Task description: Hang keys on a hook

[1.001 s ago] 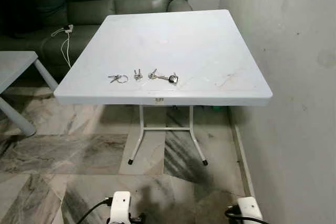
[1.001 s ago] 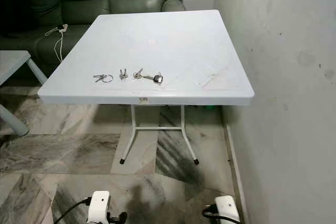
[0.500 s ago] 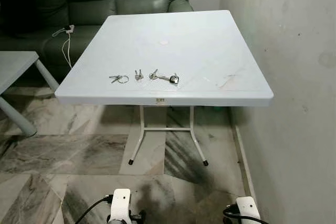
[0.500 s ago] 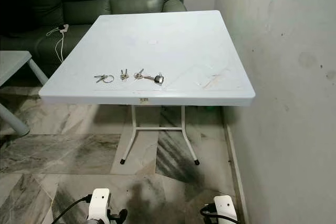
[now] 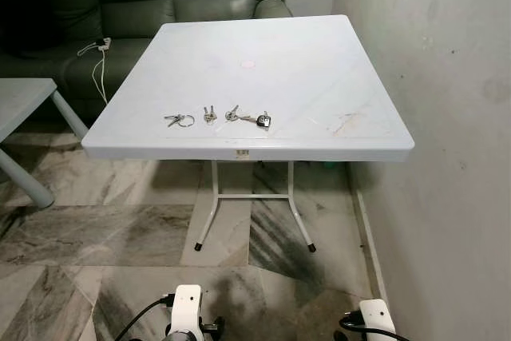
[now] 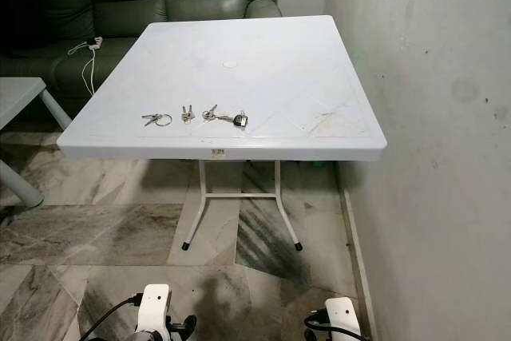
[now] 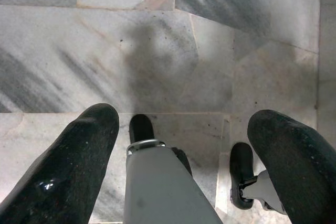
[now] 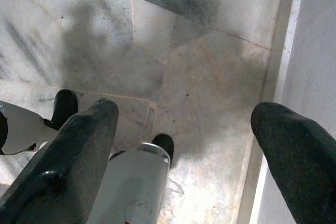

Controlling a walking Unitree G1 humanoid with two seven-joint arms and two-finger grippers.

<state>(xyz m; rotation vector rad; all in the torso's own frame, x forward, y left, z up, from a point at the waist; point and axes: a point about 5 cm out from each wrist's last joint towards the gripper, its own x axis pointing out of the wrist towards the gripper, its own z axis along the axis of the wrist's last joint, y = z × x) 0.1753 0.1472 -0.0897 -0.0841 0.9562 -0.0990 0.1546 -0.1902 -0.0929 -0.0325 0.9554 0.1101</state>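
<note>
I see three small bunches of silver keys (image 5: 217, 116) in a row on the white square plastic table (image 5: 319, 69); left gripper (image 7: 181, 150) and right gripper (image 8: 184, 145) hang wide open, empty.

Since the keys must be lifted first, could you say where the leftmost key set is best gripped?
Probably by the round ring of the leftmost key set, coming straight down from above: it lies flat on the table near the front edge, offering little height for a sideways pinch.
</note>
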